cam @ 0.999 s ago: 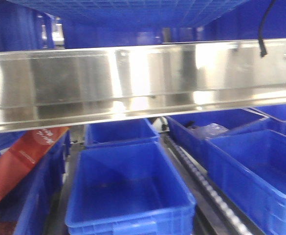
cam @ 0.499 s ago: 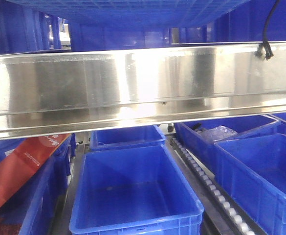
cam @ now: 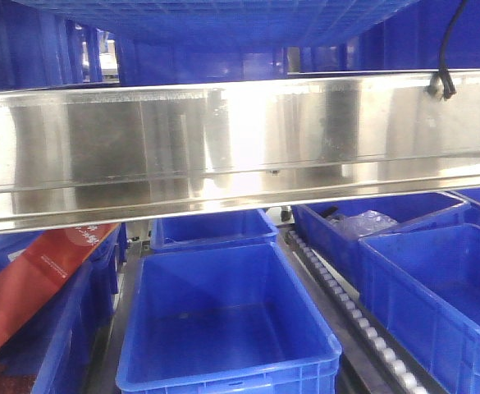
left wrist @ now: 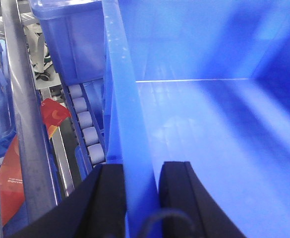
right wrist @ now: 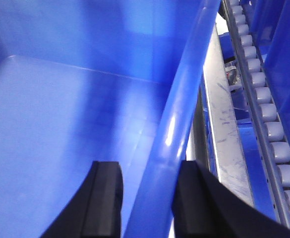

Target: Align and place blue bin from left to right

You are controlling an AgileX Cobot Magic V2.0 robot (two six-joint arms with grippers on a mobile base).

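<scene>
Shift: steel beam [cam: 240, 139] and the smaller bins [cam: 223, 320] beneath it slid rightward across the front view over the last second, then barely moved in the final half second.
Left claw [left wrist: 142, 171]: clamped over the left wall rim of the blue bin [left wrist: 199, 124], one finger on each side.
Right claw [right wrist: 148, 168]: likewise gripped the right rim, bottom centre.
Blue bin: held aloft, with its grid underside along the front view's top edge.
Beside: roller track [right wrist: 263, 109], right edge.
Meaning: sideways travel had apparently settled, and the bin was not yet set down.
</scene>
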